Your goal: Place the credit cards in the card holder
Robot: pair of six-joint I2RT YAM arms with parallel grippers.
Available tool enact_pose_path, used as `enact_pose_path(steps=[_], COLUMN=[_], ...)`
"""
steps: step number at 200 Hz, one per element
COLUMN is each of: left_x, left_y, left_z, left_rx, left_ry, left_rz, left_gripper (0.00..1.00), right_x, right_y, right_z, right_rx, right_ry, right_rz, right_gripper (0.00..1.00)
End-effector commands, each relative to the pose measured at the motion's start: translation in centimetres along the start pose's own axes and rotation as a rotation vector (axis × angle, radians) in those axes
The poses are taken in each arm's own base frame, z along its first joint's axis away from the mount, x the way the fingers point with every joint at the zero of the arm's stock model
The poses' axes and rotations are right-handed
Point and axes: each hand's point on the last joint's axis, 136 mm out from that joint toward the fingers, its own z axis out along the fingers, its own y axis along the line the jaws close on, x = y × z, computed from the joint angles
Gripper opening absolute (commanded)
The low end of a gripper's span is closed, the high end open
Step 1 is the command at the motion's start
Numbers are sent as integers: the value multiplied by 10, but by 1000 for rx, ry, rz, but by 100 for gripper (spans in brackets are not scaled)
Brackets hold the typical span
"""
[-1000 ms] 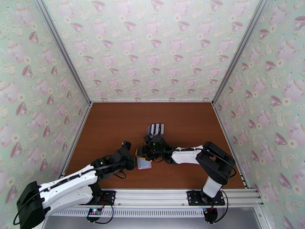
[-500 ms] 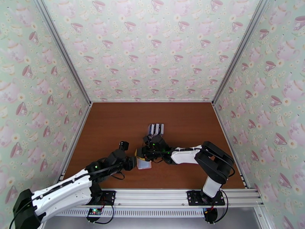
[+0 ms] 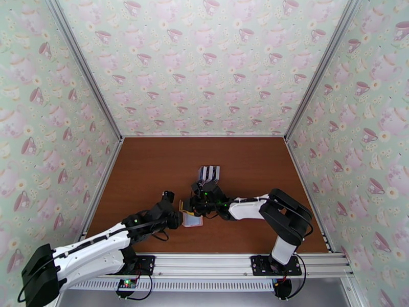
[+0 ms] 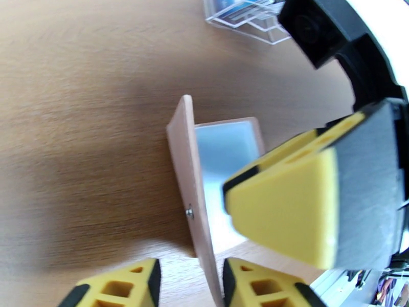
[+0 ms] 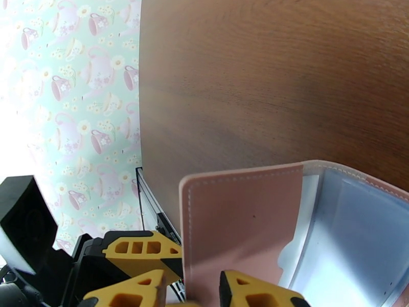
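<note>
readable text: none | card holder (image 4: pixel 186 165): no legible mark | credit cards (image 4: pixel 237 5) in clear rack (image 4: pixel 255 29): print too blurred | wallpaper (image 3: pixel 204 62): teacup pattern, no lettering

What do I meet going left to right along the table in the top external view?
White left forearm → left gripper → dusty-pink folding card holder → white right forearm → black right elbow joint.

The upright flap of the card holder (image 4: pixel 189 165) and the clear rack (image 3: pixel 209 173) behind block the middle; the table (image 3: pixel 143 170) beside lies open.
</note>
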Motion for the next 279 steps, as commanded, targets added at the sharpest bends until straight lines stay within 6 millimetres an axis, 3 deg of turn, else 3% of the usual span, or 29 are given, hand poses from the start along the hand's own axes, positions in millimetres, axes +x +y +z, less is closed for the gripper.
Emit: enact_pose_path(steps=[1,67,124,201,279], left_x=[14,27,32,26,37], left_y=[23,48,69,58,38], left_z=[2,8,16,39,50], left_rx=[-80,-189,-319,-340,-223], left_ry=[19,56,108,158,175], left_rz=[-16,-28,-28,19,-46], left_gripper=[33,35,38,37,33], right_x=[2,3,3,-1,5], right_y=[4,-8,-19,-53,-79], right_z=[6,18,12,-25,-59], right_rx=[-22,-4,39,138,224], right_ry=[17,37,17,-78,-128], right_rz=[-4,19,18,63,76], right_gripper=[34,34,34,32,33])
